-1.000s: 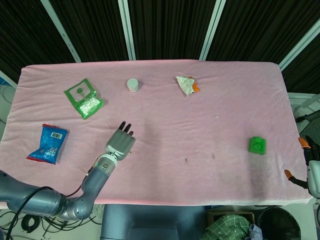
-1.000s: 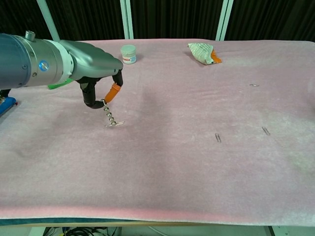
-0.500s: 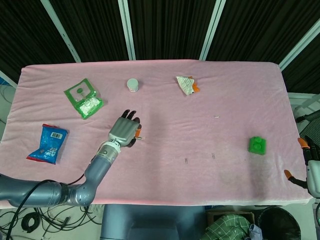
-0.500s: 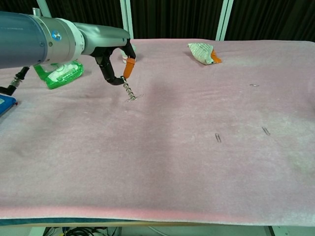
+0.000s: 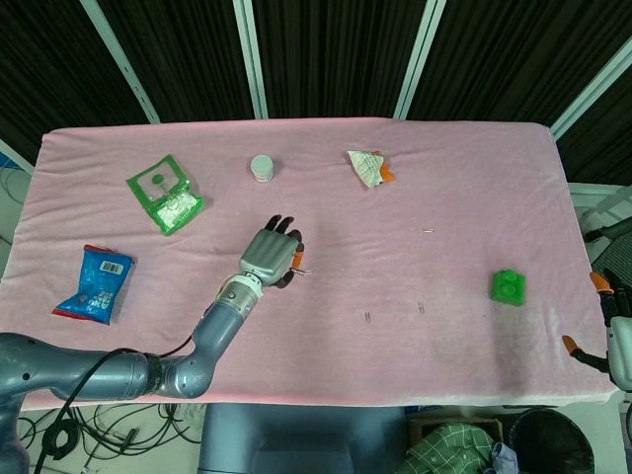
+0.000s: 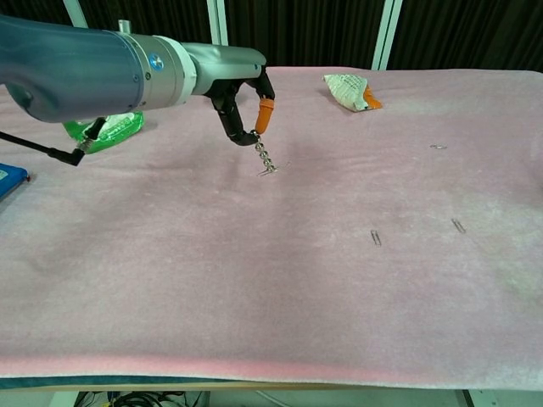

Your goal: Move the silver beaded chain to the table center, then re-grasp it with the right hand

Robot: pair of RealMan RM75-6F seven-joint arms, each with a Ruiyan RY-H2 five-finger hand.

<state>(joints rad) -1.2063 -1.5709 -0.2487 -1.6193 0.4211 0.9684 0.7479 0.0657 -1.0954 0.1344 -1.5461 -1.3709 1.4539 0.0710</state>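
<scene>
- Left of the tabletop's (image 6: 339, 280) middle, the left hand (image 5: 274, 255) pinches the silver beaded chain (image 6: 265, 159) at its top end between an orange-tipped finger (image 6: 265, 114) and a dark one.
- The chain hangs as a short string of small shiny beads, its lower end (a thin metal piece) in the air above the pink cloth.
- The right hand (image 5: 614, 341) sits off the tabletop's right edge; whether it is open I cannot tell.
- No writing is readable on the blue packet (image 5: 96, 283) or green packet (image 5: 165, 194).
</scene>
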